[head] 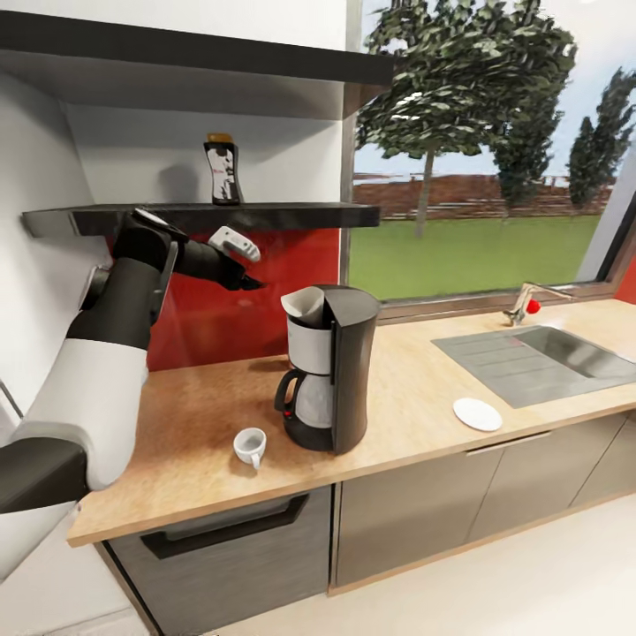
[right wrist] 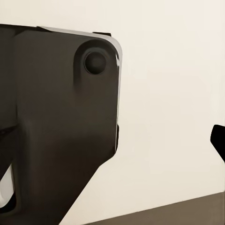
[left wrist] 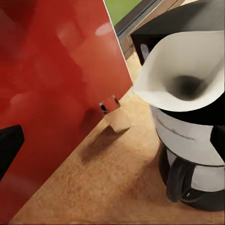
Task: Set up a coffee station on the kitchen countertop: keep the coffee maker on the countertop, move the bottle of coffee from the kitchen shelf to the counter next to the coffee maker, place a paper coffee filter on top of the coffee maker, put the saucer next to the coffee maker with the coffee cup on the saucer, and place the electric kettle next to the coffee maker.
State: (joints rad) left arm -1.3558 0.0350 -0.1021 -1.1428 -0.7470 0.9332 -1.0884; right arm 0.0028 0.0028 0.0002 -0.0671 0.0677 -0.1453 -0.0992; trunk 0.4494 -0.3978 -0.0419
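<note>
The black coffee maker (head: 334, 371) stands mid-counter with a white paper filter (head: 303, 306) in its top; the left wrist view has the filter (left wrist: 180, 77) and the carafe (left wrist: 190, 154) close up. A dark coffee bottle (head: 223, 170) stands on the shelf (head: 291, 215). A white cup (head: 250, 446) sits on the counter in front of the maker at its left. The white saucer (head: 477, 413) lies apart, right of the maker. My left gripper (head: 250, 264) hangs open and empty under the shelf, above and left of the maker. One right fingertip (right wrist: 218, 140) shows, spread wide.
A red backsplash (head: 221, 309) backs the counter behind my left gripper. The steel sink (head: 548, 358) and its faucet (head: 526, 306) lie at the right under the window. A dark drawer front (head: 230, 548) sits below the counter edge. My own dark body part (right wrist: 56, 131) is near the right wrist.
</note>
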